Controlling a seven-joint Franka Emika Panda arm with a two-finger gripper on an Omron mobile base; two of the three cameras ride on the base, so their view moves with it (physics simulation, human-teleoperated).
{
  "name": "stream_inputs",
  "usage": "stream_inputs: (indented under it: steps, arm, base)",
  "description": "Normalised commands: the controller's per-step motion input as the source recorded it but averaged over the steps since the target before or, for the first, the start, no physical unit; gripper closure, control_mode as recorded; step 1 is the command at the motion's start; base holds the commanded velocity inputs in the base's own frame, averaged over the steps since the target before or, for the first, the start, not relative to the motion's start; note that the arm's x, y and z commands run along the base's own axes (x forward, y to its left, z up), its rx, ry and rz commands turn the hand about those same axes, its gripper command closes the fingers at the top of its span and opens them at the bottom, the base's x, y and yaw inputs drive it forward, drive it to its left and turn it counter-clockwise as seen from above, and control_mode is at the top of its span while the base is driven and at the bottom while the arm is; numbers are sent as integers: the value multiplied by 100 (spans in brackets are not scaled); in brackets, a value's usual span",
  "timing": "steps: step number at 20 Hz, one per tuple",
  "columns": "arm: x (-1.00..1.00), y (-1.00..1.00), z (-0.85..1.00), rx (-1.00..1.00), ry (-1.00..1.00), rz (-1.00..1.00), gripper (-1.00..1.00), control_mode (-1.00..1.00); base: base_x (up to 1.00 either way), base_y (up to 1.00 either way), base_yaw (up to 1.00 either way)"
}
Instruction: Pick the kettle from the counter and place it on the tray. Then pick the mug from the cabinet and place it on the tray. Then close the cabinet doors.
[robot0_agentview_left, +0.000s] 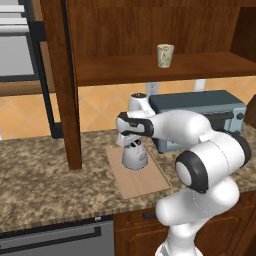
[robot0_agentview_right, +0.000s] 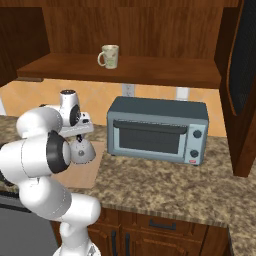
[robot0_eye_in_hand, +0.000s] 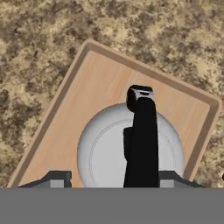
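Observation:
The silver-grey kettle (robot0_agentview_left: 135, 158) (robot0_agentview_right: 83, 151) (robot0_eye_in_hand: 105, 148) stands upright on the light wooden tray (robot0_agentview_left: 146, 183) (robot0_agentview_right: 80, 176) (robot0_eye_in_hand: 92, 83), which lies on the granite counter (robot0_agentview_left: 45, 175). My gripper (robot0_agentview_left: 133, 143) (robot0_eye_in_hand: 116, 180) hangs straight over the kettle, open. Its fingertips (robot0_eye_in_hand: 57, 178) stand wide on either side of the black handle (robot0_eye_in_hand: 141, 140) without touching it. The cream mug (robot0_agentview_left: 165, 55) (robot0_agentview_right: 109, 56) sits upright on the shelf of the open cabinet (robot0_agentview_left: 150, 70) (robot0_agentview_right: 125, 67). One cabinet door (robot0_agentview_left: 62, 75) stands open at the left, another (robot0_agentview_right: 244, 75) at the right.
A blue-grey toaster oven (robot0_agentview_left: 200, 107) (robot0_agentview_right: 157, 131) stands on the counter just right of the tray, close to the arm. The left door's lower edge hangs near the tray's left side. Wooden drawers (robot0_agentview_right: 165, 225) run below the counter.

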Motion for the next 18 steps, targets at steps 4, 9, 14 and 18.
stream_inputs:
  steps: [4,9,14,18]
  arm:
    - [-11,-9,41,8,-14,0,-100,-100]
    - [-29,-33,61,14,-27,-3,-100,-100]
    - [-74,-49,70,9,-29,-6,-100,-100]
    - [-91,-52,89,7,-33,-13,-100,-100]
  base:
    - [0,0,0]
    - [0,0,0]
    - [0,0,0]
    - [0,0,0]
